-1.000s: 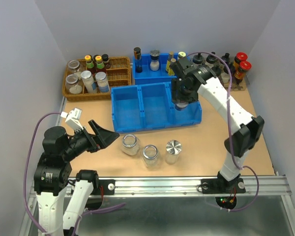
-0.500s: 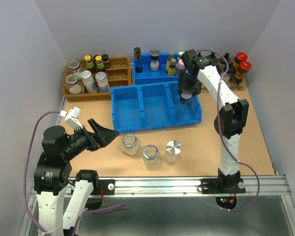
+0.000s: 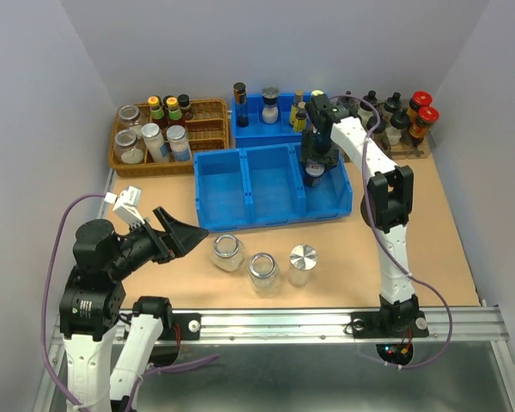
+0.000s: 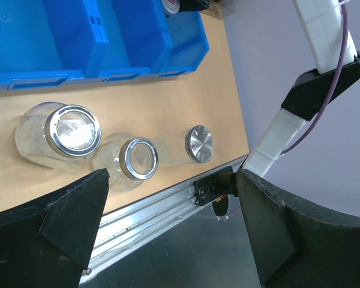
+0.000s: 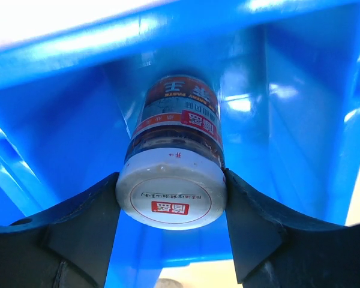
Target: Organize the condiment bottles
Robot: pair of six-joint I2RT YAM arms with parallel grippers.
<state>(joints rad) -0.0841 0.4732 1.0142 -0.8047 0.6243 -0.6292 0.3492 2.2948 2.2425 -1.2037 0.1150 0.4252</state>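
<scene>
Three pale walls (image 3: 326, 43) stand around our tan table (image 3: 412, 240). A blue bin (image 3: 257, 220) sits on it. Our right gripper (image 5: 171, 201) squeezes a dark jar (image 5: 177, 129), down in the bin's right part. Our left gripper (image 4: 171, 225) is spread wide and holds nothing. Near the front stand the left clear jar (image 3: 227, 251), the middle clear jar (image 3: 263, 270) and the silver-lidded jar (image 3: 302, 262).

Glossy blue plastic bin (image 3: 272, 190), metal-lidded glass jar (image 3: 302, 263)

Lab test cell: bare grey walls (image 3: 275, 43), aluminium rail (image 3: 283, 324), boxed-in tabletop (image 3: 429, 249).
</scene>
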